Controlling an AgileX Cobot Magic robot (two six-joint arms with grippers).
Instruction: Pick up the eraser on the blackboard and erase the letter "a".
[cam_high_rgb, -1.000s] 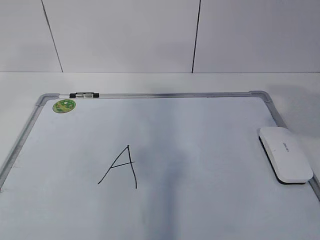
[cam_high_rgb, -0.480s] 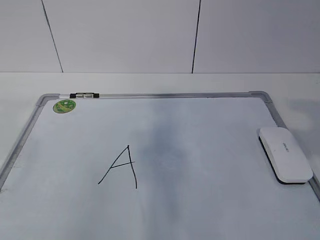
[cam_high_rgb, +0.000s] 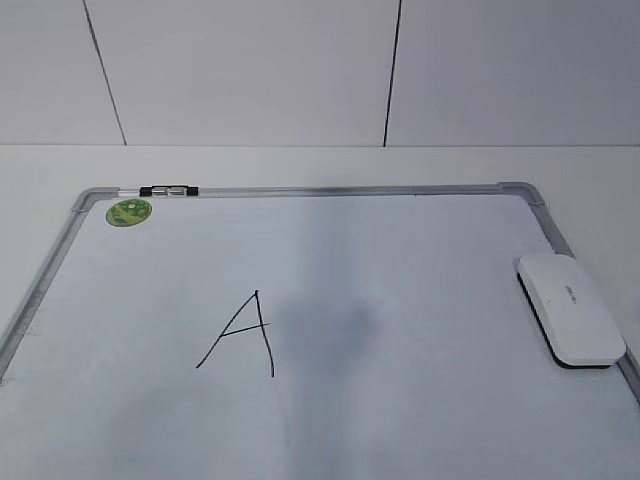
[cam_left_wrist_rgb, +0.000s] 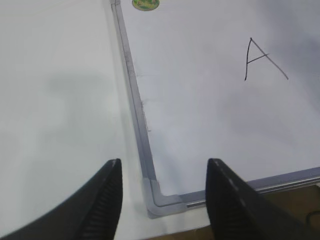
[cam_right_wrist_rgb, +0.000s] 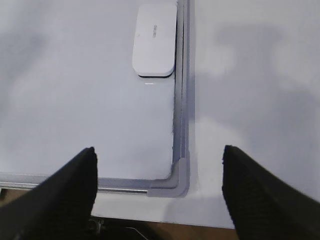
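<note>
The eraser (cam_high_rgb: 570, 310), a flat white oblong block with a dark underside, lies on the right edge of the blackboard (cam_high_rgb: 400, 260), a white board in a grey frame. No lowercase "a" shows anywhere; the only writing is a pointed capital "A" (cam_high_rgb: 243, 335). In the right wrist view the eraser (cam_right_wrist_rgb: 155, 39) lies far ahead of my open, empty right gripper (cam_right_wrist_rgb: 159, 155), which hangs over the board's near right corner. My open, empty left gripper (cam_left_wrist_rgb: 164, 167) hangs over the near left corner, with the capital "A" (cam_left_wrist_rgb: 262, 57) far ahead to the right. Neither gripper shows in the exterior view.
A round green sticker (cam_high_rgb: 128, 211) sits in the board's far left corner. A black and clear marker (cam_high_rgb: 168, 190) lies on the far frame rail. White table surrounds the board, and a white panelled wall stands behind. The table's near edge lies just beyond both near corners.
The grey shadow on the middle of the board has shrunk and faded, and the shadow at the right edge has gone. The eraser and the writing have not moved.
</note>
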